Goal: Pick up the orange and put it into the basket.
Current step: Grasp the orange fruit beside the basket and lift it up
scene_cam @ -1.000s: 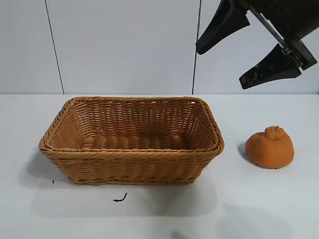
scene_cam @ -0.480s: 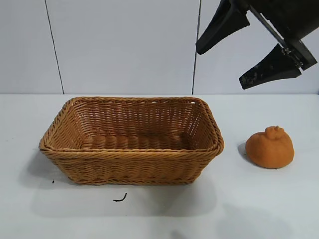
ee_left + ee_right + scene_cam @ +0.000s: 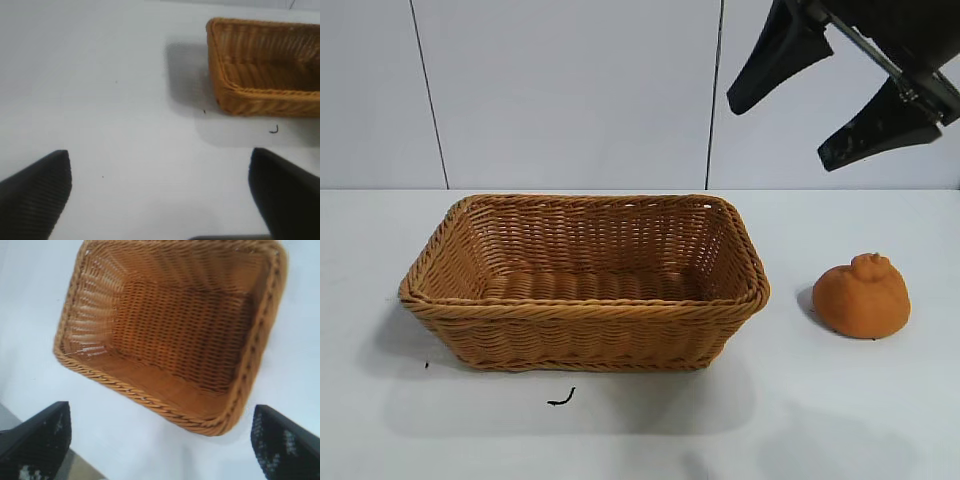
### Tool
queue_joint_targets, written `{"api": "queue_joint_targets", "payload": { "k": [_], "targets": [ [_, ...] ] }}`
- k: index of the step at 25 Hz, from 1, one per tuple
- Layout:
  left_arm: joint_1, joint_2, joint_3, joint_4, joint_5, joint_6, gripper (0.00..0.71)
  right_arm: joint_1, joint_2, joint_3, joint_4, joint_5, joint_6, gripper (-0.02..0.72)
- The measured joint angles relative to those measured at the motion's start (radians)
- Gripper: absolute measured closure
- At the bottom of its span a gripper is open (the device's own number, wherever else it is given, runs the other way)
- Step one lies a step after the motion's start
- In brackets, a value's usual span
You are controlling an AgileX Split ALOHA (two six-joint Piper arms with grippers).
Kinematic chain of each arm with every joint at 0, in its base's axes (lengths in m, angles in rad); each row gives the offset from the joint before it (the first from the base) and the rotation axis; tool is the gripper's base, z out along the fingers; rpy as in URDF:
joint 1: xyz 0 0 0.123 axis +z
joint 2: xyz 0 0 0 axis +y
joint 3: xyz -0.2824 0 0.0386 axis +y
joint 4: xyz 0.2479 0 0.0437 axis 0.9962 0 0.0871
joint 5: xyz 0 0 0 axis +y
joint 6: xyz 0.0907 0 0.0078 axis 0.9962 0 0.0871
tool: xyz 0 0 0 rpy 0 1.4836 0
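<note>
Orange-skinned fruit, the orange (image 3: 861, 297), is sitting untouched near the table's (image 3: 880, 420) right edge, just beside the basket (image 3: 584, 281). Your right gripper (image 3: 842, 98), jaws spread and empty, is drifting rightward toward it; descent is still ahead. Left gripper (image 3: 160, 195) is hovering open, idle.

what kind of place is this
Probably a robot test bench or lab rather than a kitchen: a bare white table against plain white wall panels, holding only a wicker basket and an orange, with the right claw open overhead.

One orange (image 3: 861, 296), one basket (image 3: 584, 312)
</note>
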Motion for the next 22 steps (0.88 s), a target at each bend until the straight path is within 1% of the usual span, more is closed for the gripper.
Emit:
{"api": "queue_joint_targets", "payload": {
  "k": [1, 3, 5, 9, 15, 17, 19, 22],
  "targets": [
    [0.0, 0.0, 0.0, 0.0, 0.0, 0.0, 0.018, -0.006, 0.0, -0.013, -0.054, 0.01, 0.029, 0.008],
    [0.0, 0.0, 0.0, 0.0, 0.0, 0.0, 0.018, -0.027, 0.0, -0.029, -0.113, 0.017, 0.057, 0.008],
    [0.0, 0.0, 0.0, 0.0, 0.0, 0.0, 0.018, -0.056, 0.001, -0.032, -0.14, 0.019, 0.067, 0.008],
    [0.0, 0.0, 0.0, 0.0, 0.0, 0.0, 0.018, -0.107, 0.032, -0.032, -0.134, 0.023, 0.069, 0.008],
    [0.0, 0.0, 0.0, 0.0, 0.0, 0.0, 0.018, -0.116, 0.136, -0.032, -0.126, 0.02, 0.069, 0.008],
    [0.0, 0.0, 0.0, 0.0, 0.0, 0.0, 0.018, -0.116, 0.183, -0.032, -0.136, 0.012, 0.069, 0.008],
    [0.0, 0.0, 0.0, 0.0, 0.0, 0.0, 0.018, -0.116, 0.239, -0.033, -0.161, -0.011, 0.07, 0.008],
    [0.0, 0.0, 0.0, 0.0, 0.0, 0.0, 0.018, -0.116, 0.324, -0.036, -0.172, -0.044, 0.096, 0.008]
  ]
}}
